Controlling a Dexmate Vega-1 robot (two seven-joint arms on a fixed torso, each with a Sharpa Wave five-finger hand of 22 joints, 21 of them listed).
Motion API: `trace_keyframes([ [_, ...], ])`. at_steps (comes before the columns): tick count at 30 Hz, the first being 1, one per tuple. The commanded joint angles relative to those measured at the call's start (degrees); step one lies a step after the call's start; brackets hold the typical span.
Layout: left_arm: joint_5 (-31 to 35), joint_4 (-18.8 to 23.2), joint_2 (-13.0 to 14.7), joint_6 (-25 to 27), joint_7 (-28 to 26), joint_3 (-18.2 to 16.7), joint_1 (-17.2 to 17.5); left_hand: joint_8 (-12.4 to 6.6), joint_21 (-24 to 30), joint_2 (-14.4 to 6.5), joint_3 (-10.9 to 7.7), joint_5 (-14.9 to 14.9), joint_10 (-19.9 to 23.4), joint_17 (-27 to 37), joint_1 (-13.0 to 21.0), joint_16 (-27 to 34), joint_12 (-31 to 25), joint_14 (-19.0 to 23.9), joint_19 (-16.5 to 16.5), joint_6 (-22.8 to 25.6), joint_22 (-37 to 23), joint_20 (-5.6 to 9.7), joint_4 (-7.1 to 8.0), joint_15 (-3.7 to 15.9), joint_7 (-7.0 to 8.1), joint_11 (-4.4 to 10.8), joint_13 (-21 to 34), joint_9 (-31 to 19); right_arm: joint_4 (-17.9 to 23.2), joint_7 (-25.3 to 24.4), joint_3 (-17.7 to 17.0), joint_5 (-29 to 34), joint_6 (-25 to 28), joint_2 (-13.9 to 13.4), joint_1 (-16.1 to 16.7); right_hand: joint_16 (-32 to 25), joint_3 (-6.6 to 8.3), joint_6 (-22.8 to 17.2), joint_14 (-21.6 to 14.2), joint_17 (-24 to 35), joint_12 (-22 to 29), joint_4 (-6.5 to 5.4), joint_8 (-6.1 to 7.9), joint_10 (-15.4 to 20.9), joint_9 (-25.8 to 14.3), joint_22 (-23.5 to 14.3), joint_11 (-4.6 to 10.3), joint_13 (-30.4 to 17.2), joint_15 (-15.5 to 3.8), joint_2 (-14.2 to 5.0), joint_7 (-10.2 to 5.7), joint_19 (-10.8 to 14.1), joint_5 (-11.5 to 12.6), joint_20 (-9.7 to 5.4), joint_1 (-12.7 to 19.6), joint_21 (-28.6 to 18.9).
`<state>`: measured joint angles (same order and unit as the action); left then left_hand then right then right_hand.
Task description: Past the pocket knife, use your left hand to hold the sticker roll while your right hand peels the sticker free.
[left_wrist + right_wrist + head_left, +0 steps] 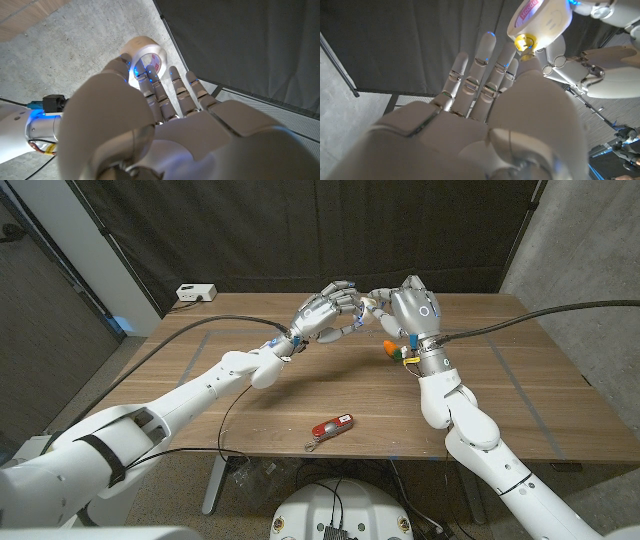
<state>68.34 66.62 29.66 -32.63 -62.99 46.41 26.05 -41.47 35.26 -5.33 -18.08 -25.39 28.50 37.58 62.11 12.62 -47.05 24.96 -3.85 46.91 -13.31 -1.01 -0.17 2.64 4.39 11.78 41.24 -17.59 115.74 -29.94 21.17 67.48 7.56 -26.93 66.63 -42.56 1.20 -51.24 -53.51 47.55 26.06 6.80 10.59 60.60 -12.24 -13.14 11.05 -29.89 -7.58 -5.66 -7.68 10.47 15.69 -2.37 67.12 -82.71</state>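
Head view: your left hand (325, 313) grips the sticker roll (372, 301) aloft; your right hand (408, 304) (fingertips touching it) pinches from directly opposite.

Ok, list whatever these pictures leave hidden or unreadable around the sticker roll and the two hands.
- Head view: the sticker roll is mostly covered by the left hand and right hand; whether a sticker is lifted is too small to tell.
- Left wrist view: the hand's fingers hide part of the roll.
- Right wrist view: the roll's print is cut off and blurred; the right fingertips' contact is unclear.
- Head view: the pocket knife shows no fine detail.
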Motion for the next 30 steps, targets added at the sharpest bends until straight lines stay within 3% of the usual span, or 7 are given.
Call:
trace_keyframes([
  [1, 5.51, 0.36, -1.49, -2.55, -1.01, -4.84, 2.11, -2.04, 0.43, -0.52, 0.19, 0.16, 0.04, 0.29, 0.29, -0.14, -0.2, 0.5, 0.08, 4.47, -0.01, -0.04, 0.12, 9.93, 2.2, 0.16, 0.05, -0.96, 1.98, 5.91, -0.06, 1.35, 3.26, -0.24, 0.27, 0.4, 0.09, 0.35, 0.44, 0.02, -0.2, -0.03, 0.15, -0.32, -0.08, 0.13, 0.0, -0.26, -5.81, -0.68, 0.24, -0.29, 0.26, -5.53, -0.01, -0.47],
  [7, 6.41, -0.08, -2.25, -2.76, -1.01, -6.29, 2.49, -2.02, 0.55, -0.52, 0.29, 0.18, 0.07, 0.36, 0.34, -0.18, -0.24, 0.55, 0.09, 4.39, 0.02, 0.02, 0.16, 9.94, 2.13, 0.15, 0.04, -1.04, 4.35, 10.23, -1.61, 0.45, 3.99, -1.49, 1.66, 0.88, 0.39, 0.44, 0.89, -0.18, -0.45, -0.61, 0.42, -0.56, -0.09, 0.91, -0.52, -0.73, -5.84, -2.01, 0.39, -0.06, 0.37, -5.41, -0.43, -0.37],
  [10, 6.68, -0.42, -2.5, -2.7, -1.01, -6.44, 2.4, -2.06, 0.62, -0.54, 0.34, 0.18, 0.09, 0.41, 0.38, -0.2, -0.29, 0.58, 0.12, 4.51, 0.03, -0.02, 0.2, 9.95, 2.34, 0.16, 0.07, -1.09, 5.91, 13.06, -2.36, 1.54, 5.62, -1.86, 2.59, 2.26, 1.27, 4.78, 2.47, -0.84, -2.32, -0.33, -0.44, -4.11, -0.03, 1.71, -0.08, -0.92, -5.89, -3.04, 0.13, -1.07, 0.54, -5.33, 0.35, -0.01],
  [13, 6.98, -1.01, -2.87, -2.6, -1.01, -6.52, 2.2, -2.0, 0.67, -0.51, 0.4, 0.17, 0.1, 0.43, 0.39, -0.22, -0.33, 0.61, 0.18, 4.4, 0.05, -0.09, 0.22, 9.94, 2.23, 0.18, 0.12, -1.09, 6.97, 14.8, -3.22, 1.7, 6.56, -1.94, 3.33, 3.85, 2.29, 9.05, 5.1, -1.16, -4.42, -0.61, -0.42, -8.78, -0.15, 2.0, 0.21, -1.54, -5.93, -4.02, -0.44, -2.77, 0.74, -5.13, 0.42, 0.05],
  [21, 7.15, -2.43, -3.87, -1.6, -1.01, -6.77, 1.91, -2.02, 0.91, -0.55, 0.52, 0.07, 0.06, 0.51, 0.5, -0.33, -0.21, 0.59, 0.14, 4.51, 0.1, 0.08, 0.32, 9.95, 2.2, 0.19, -0.07, -1.17, 9.91, 19.6, -3.77, 5.57, 9.49, -2.12, 4.82, 7.15, 4.62, 18.56, 10.18, -1.68, -8.26, -0.69, -0.54, -17.2, -0.21, 2.26, 0.16, -2.28, -6.02, -3.92, -0.32, -5.33, 1.64, -5.34, 0.87, 0.3],
  [28, 7.17, -3.11, -4.09, -0.22, -1.01, -6.02, 1.52, -1.94, 1.07, -0.5, 0.62, -0.02, 0.18, 0.55, 0.6, -0.38, -0.31, 0.63, 0.1, 4.36, 0.13, 0.19, 0.35, 9.94, 2.47, 0.21, 0.0, -1.22, 10.28, 20.62, -3.64, 8.12, 10.39, -2.16, 5.12, 7.84, 6.09, 19.4, 11.2, -1.52, -8.59, 0.85, 0.08, -17.72, -0.3, 2.23, 0.56, -2.48, -6.1, -3.88, -1.61, -5.8, 1.95, -6.11, 3.35, 0.08],
  [30, 7.14, -3.1, -4.07, 0.42, -1.01, -5.81, 1.41, -1.92, 1.08, -0.52, 0.62, -0.04, 0.17, 0.56, 0.63, -0.37, -0.3, 0.67, 0.14, 4.29, 0.14, 0.13, 0.35, 9.98, 2.37, 0.22, 0.0, -1.24, 10.78, 20.99, -4.11, 7.24, 9.57, -2.67, 5.49, 7.81, 5.98, 18.94, 11.18, -1.3, -8.57, 1.16, 0.35, -17.6, -0.29, 2.41, 0.52, -2.55, -6.09, -2.95, -2.07, -5.71, 1.8, -6.16, 3.54, 0.26],
])
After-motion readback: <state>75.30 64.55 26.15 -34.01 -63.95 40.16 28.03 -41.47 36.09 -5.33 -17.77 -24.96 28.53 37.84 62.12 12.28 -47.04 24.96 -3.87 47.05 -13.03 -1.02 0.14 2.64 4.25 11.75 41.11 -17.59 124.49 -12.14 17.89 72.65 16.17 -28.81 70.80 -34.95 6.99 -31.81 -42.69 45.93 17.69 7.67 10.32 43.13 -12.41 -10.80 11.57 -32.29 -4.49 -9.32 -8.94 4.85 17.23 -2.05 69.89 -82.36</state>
